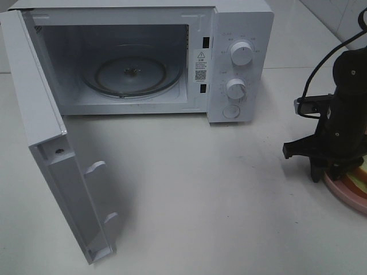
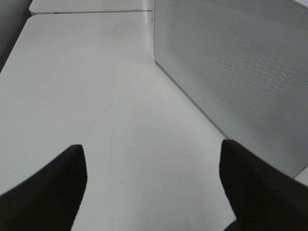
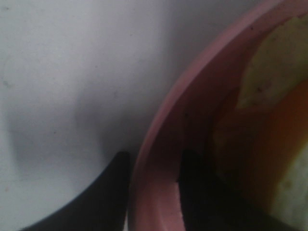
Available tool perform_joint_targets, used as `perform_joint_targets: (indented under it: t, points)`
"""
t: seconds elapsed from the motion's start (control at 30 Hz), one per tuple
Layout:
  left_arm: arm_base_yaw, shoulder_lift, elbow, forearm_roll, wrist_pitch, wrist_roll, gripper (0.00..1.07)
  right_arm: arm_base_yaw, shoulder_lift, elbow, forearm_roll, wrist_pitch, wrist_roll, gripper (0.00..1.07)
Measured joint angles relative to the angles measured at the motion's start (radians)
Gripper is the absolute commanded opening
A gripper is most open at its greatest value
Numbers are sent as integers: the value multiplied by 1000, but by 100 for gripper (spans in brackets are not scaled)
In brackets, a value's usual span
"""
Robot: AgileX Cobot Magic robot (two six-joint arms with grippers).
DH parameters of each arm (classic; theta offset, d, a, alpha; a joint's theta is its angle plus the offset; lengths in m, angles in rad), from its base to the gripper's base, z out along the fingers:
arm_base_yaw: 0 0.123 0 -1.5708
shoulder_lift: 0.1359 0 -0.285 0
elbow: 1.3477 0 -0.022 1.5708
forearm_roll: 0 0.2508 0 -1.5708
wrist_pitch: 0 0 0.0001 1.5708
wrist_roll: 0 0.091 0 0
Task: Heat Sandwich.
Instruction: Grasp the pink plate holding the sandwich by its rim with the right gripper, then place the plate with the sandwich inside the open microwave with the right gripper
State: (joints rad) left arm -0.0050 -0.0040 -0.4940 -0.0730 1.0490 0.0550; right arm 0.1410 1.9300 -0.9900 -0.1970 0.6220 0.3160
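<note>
Right arm: the right gripper (image 1: pixel 330 172) pointed down at the table's (image 1: pixel 200 200) right edge, on the near side, over the pink plate (image 1: pixel 344 193).
Its fingers: partly closed and straddling the plate rim, the outer finger (image 3: pixel 103 197) on the table side and the inner finger (image 3: pixel 202 202) inside the plate, both close against the rim. Whether they had pinched firm could not be told.
Task thing: the sandwich (image 1: pixel 356 179) lay on the pink plate, just past the inner finger toward the plate's middle, not between the fingers.
Long axis: not readable, as the arm and the frame edge hid most of the sandwich.
Turning point: the grip addressed the rim, so the sandwich would likely ride on the plate.
Left arm: the left gripper (image 2: pixel 153 144) stood wide open, holding nothing, above bare table beside a white perforated panel (image 2: pixel 231 62). It was out of the overhead view.
Nearer arm: the right, clearly.
Door: the door (image 1: pixel 51 160) was swung wide toward the near left corner.
Far edge: the microwave (image 1: pixel 241 57) stood open with its glass turntable (image 1: pixel 132 74) showing, well apart from the plate, to the left and farther back.
</note>
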Motion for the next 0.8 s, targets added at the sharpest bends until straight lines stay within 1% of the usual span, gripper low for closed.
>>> perform_joint_targets:
  t: [0.03, 0.07, 0.8]
  points:
    - [0, 0, 0, 0, 0, 0, 71, -1, 0, 0, -6, 3, 0, 5]
    - [0, 0, 0, 0, 0, 0, 71, -1, 0, -3, -6, 10, 0, 0]
    - [0, 0, 0, 0, 0, 0, 71, 1, -4, -8, -20, 25, 2, 0]
